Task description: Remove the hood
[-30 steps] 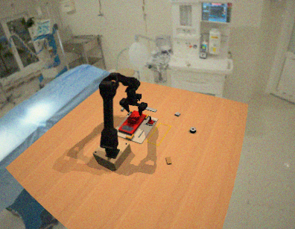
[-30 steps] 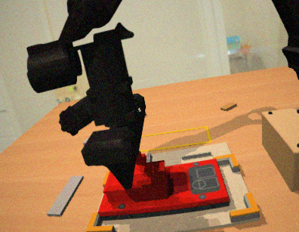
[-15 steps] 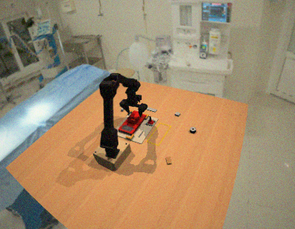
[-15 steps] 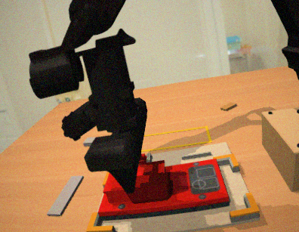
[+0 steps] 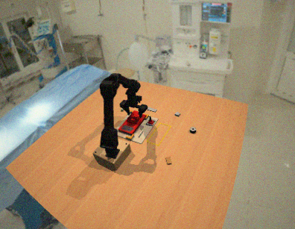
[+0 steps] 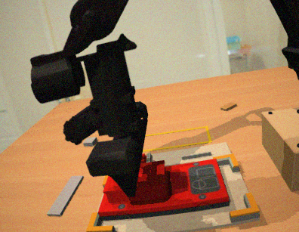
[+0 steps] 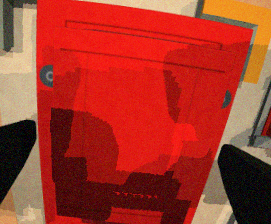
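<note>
The red toy car point(image 5: 126, 128) point(image 6: 222, 184) lies on a pale board point(image 5: 141, 138) point(image 6: 221, 149). A raised red block, apparently the hood point(image 6: 155, 186) point(image 7: 120, 100), sits on its end farther from the arm's base. My gripper point(image 5: 133, 114) point(image 6: 136, 180) point(image 7: 130, 142) is open and empty, low over this red block. In the wrist view one finger is on each side of the car, with gaps between. In the exterior view the near finger hides part of the block, and the far finger is hidden. The marked area, a yellow outline point(image 5: 165, 124) point(image 6: 176, 131), lies beside the board and holds nothing.
Orange corner brackets point(image 6: 245, 211) point(image 7: 252, 60) surround the car. A small holder with a dark red part point(image 5: 150, 122) point(image 7: 269, 122) stands beside it. A grey bar point(image 6: 66, 196), a grey block point(image 5: 177, 114), a black round part point(image 5: 193, 130) and a brown piece point(image 5: 168, 160) lie around.
</note>
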### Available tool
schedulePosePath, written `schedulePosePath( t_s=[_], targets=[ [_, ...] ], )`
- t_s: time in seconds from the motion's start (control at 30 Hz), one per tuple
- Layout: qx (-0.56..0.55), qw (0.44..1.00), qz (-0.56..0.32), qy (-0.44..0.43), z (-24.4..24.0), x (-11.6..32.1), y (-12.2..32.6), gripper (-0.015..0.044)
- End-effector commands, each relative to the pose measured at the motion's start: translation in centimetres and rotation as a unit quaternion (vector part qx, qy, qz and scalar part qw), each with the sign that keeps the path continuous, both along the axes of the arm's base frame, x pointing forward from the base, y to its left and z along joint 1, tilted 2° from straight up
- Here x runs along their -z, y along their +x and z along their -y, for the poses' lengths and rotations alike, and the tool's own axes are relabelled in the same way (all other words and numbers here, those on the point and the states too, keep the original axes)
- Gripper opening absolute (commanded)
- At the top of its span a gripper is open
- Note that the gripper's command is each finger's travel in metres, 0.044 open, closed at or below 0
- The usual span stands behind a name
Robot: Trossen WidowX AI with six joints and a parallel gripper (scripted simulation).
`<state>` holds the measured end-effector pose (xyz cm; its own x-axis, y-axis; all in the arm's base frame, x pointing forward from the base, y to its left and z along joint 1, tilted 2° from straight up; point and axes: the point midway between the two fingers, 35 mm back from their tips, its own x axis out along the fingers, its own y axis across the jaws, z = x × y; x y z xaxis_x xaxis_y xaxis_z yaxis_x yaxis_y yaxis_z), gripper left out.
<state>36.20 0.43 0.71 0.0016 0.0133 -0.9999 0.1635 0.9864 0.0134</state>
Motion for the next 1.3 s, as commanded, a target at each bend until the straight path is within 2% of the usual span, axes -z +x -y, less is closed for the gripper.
schedulePosePath(
  t_s=[0.0, 0.6, 0.7, 1.03, 1.27],
  targets=[
    [-0.002, 1.000, -0.001, -0.001, 0.03, 0.33, -0.09, 0.0440],
    [-0.002, 1.000, -0.001, -0.001, 0.03, 1.21, -0.12, 0.0440],
    [0.000, 1.000, 0.000, 0.000, -0.01, 0.93, -0.01, 0.0361],
    [0.000, 1.000, 0.000, 0.000, -0.01, 0.93, -0.01, 0.0295],
    [0.000, 1.000, 0.000, 0.000, 0.00, 0.65, 0.00, 0.0111]
  ],
)
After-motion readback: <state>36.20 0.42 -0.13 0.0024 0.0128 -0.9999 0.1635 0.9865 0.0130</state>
